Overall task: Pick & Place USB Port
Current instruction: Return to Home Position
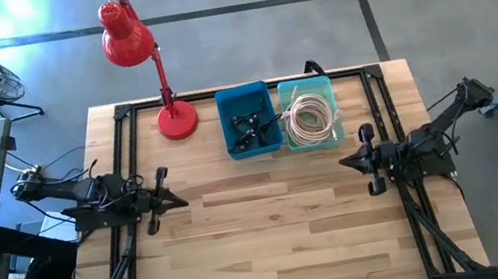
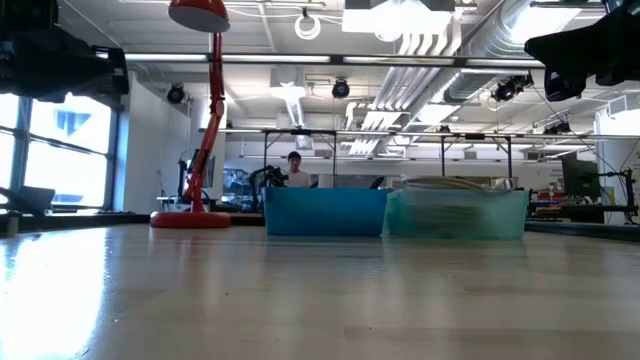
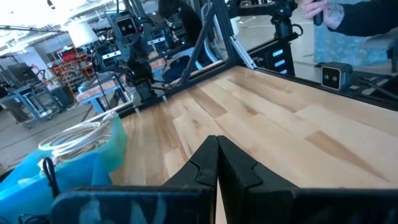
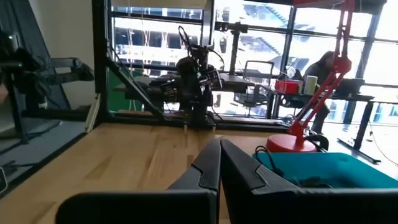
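Return-home step: black cable (image 1: 249,127) in blue bin (image 1: 253,151), pale cable (image 1: 309,117) in green bin (image 1: 314,143).
Left claw (image 1: 181,199) and right claw (image 1: 346,162) are pressed together, empty, with the bins between them; next, simply settle.

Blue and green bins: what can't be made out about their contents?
Low view: opaque wall of the blue plastic bin hides its contents.
High view: the black cable inside is too small to tell its connector.
Low view: wall of the green translucent bin blurs all but the top of the pale coiled cable.
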`<state>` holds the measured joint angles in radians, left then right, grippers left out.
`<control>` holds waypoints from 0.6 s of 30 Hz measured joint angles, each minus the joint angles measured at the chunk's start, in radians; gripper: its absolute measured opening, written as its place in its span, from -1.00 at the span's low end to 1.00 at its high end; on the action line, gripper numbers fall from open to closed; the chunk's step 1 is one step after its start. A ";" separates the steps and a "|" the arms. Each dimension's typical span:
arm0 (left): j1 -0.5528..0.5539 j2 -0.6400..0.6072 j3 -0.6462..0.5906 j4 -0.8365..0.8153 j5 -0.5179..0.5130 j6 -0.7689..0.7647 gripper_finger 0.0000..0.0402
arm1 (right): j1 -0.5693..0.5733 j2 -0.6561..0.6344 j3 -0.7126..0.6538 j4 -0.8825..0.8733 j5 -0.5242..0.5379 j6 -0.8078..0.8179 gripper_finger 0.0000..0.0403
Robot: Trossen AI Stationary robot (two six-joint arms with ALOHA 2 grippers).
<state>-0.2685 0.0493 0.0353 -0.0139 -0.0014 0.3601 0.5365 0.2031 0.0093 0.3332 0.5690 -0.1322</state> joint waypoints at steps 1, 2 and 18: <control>0.000 0.000 0.000 0.001 0.002 -0.003 -1.00 | 0.000 0.000 0.000 0.000 0.000 -0.005 -1.00; 0.000 0.000 0.000 0.001 0.009 -0.005 -1.00 | 0.000 0.000 0.000 0.002 0.001 -0.005 -1.00; 0.000 0.000 0.000 0.003 0.013 0.059 -1.00 | -0.289 0.000 0.000 -0.043 -0.342 0.029 -1.00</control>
<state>-0.2684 0.0490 0.0357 -0.0105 0.0120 0.4190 0.2478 0.2028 0.0093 0.2897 0.2269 -0.1034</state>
